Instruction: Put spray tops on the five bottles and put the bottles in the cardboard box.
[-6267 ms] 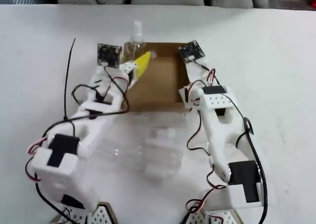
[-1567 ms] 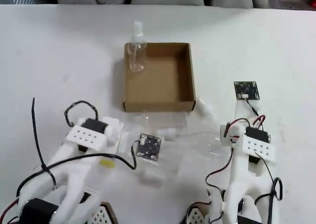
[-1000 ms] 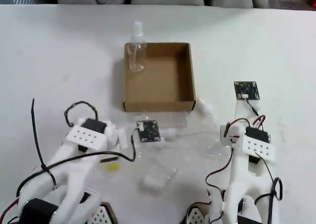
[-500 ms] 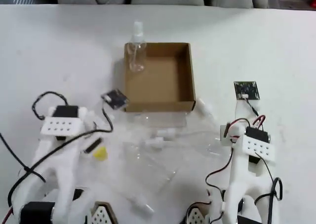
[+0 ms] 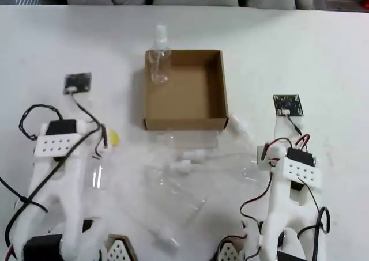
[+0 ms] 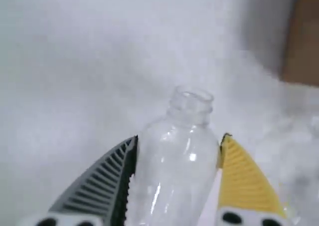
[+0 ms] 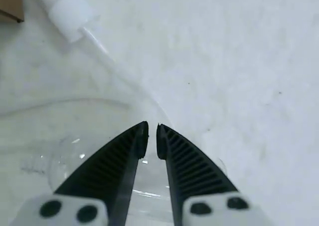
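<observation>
Your left gripper has its grey and yellow ribbed fingers clamped on either side of a clear plastic bottle. The bottle's open neck carries no top and points out past the fingertips over the white table. In the high view that arm sits at the near left, off to the left of the brown cardboard box, which lies open near the middle of the table. A clear spray-topped bottle stands upright at the box's far left corner; you cannot tell whether it is just inside the wall or against it. Your right gripper is low over the table to the near right of the box. Its black fingers are drawn almost together, with only a sliver between the tips and nothing gripped. A loose clear bottle lies on the table just beneath those tips. Farther off, a white spray top with a thin tube lies beside the box's near right corner. More white spray tops and clear bottles lie scattered on the table between the two arms, in front of the box.
</observation>
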{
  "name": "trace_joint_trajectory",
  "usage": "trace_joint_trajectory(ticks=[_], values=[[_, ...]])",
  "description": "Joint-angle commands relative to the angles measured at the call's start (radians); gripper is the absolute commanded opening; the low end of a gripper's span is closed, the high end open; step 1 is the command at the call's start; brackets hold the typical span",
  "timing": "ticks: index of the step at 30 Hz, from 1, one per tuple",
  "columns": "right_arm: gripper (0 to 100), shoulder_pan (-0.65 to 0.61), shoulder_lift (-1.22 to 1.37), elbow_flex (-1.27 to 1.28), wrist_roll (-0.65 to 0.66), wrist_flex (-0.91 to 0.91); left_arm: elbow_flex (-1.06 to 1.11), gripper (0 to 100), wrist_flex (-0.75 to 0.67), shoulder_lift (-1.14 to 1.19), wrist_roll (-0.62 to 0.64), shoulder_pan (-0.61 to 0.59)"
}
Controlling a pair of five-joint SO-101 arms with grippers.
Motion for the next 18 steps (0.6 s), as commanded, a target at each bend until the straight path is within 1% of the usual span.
trace_joint_trajectory(ticks=[1, 3, 5, 7, 9, 11, 14, 18], values=[[1.6, 0.013, -0.028, -0.003, -0.008, -0.016, -0.005, 17, -0.155, 0.001, 0.087, -0.064], [1.6, 0.019, -0.028, -0.009, -0.009, -0.008, 0.037, 17, -0.245, 0.001, 0.087, -0.081], [1.9, 0.019, -0.031, -0.049, -0.003, 0.031, 0.061, 17, -0.298, 0.001, 0.084, -0.097], [2.0, 0.019, -0.045, -0.135, 0.005, 0.142, 0.071, 17, -0.321, 0.001, 0.083, -0.12], [1.8, 0.013, -0.077, -0.236, 0.051, 0.269, 0.071, 17, -0.322, 0.002, 0.083, -0.145], [1.7, -0.021, -0.125, -0.331, 0.068, 0.386, 0.071, 17, -0.322, 0.002, 0.083, -0.163], [1.7, -0.139, -0.208, -0.427, 0.068, 0.547, 0.055, 17, -0.331, 0.042, 0.083, -0.183], [2.0, -0.39, -0.315, -0.479, 0.077, 0.71, -0.051, 17, -0.331, 0.197, 0.083, -0.243]])
